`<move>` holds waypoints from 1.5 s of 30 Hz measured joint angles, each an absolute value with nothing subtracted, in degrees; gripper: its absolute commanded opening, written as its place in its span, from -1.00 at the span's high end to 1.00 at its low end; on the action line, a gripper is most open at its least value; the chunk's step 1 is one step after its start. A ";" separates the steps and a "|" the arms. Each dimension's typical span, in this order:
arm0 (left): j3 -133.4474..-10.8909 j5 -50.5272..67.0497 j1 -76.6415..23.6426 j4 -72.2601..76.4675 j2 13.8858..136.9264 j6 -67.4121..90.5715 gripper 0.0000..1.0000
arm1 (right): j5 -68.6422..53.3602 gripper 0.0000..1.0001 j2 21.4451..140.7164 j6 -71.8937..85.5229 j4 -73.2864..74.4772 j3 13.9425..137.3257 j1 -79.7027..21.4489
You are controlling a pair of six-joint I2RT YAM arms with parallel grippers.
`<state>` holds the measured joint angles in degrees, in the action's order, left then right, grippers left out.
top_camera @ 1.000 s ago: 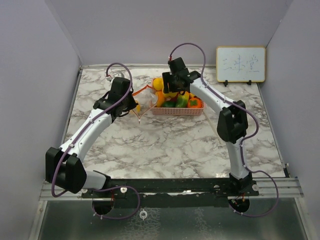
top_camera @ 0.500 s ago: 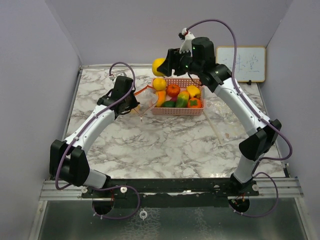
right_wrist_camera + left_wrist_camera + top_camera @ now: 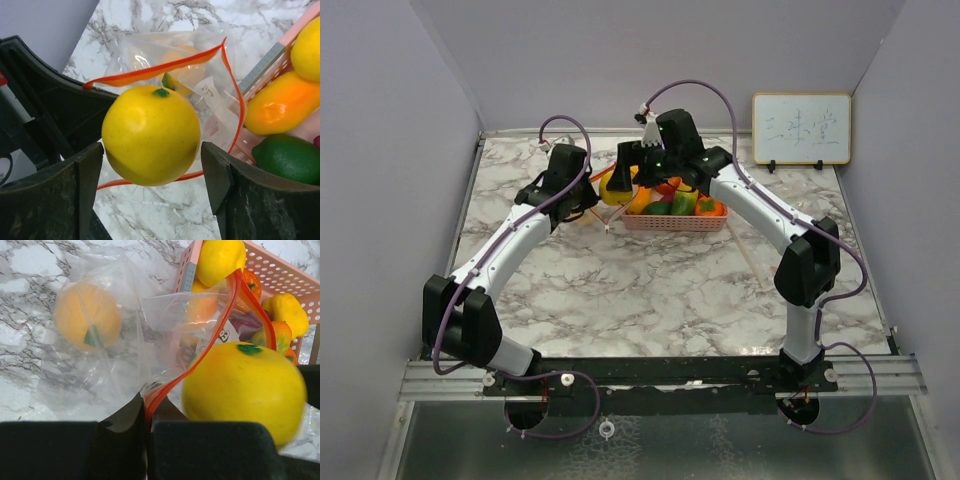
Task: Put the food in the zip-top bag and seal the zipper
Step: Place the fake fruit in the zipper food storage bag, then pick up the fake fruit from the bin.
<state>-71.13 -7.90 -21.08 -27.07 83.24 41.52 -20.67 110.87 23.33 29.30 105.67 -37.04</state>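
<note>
My right gripper (image 3: 623,178) (image 3: 152,165) is shut on a round yellow fruit (image 3: 151,134) and holds it just above the open mouth of the zip-top bag (image 3: 212,102). The fruit also shows in the top view (image 3: 616,187) and the left wrist view (image 3: 245,390). My left gripper (image 3: 582,200) (image 3: 147,415) is shut on the orange-red zipper (image 3: 220,325) and holds the bag's mouth up. An orange fruit (image 3: 87,315) lies inside the bag (image 3: 115,375). More food sits in the pink basket (image 3: 675,223): yellow, orange, green and red pieces.
The pink basket (image 3: 280,270) (image 3: 265,70) stands just to the right of the bag's mouth. A small whiteboard (image 3: 801,128) stands at the back right. Grey walls close off the marble table on the left, back and right.
My right gripper lifted the yellow fruit out of the basket, then swung it down and left to the bag's mouth. My left gripper has kept its hold on the zipper.
</note>
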 measured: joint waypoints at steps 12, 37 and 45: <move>-71.13 -6.63 -21.04 -26.17 84.66 41.67 1.00 | -4.89 -0.99 111.55 22.31 34.15 112.81 -36.69; -71.75 -6.59 -20.25 -26.20 83.15 41.21 1.00 | 14.79 -0.59 122.91 26.44 50.41 106.56 -30.52; -70.81 -6.46 -20.25 -26.24 82.39 41.21 1.00 | 18.44 0.51 123.24 24.29 46.37 106.19 -30.52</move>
<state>-70.81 -6.46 -20.25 -26.24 82.39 41.21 18.44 123.24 24.29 46.37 106.19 -30.52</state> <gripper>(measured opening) 0.011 0.523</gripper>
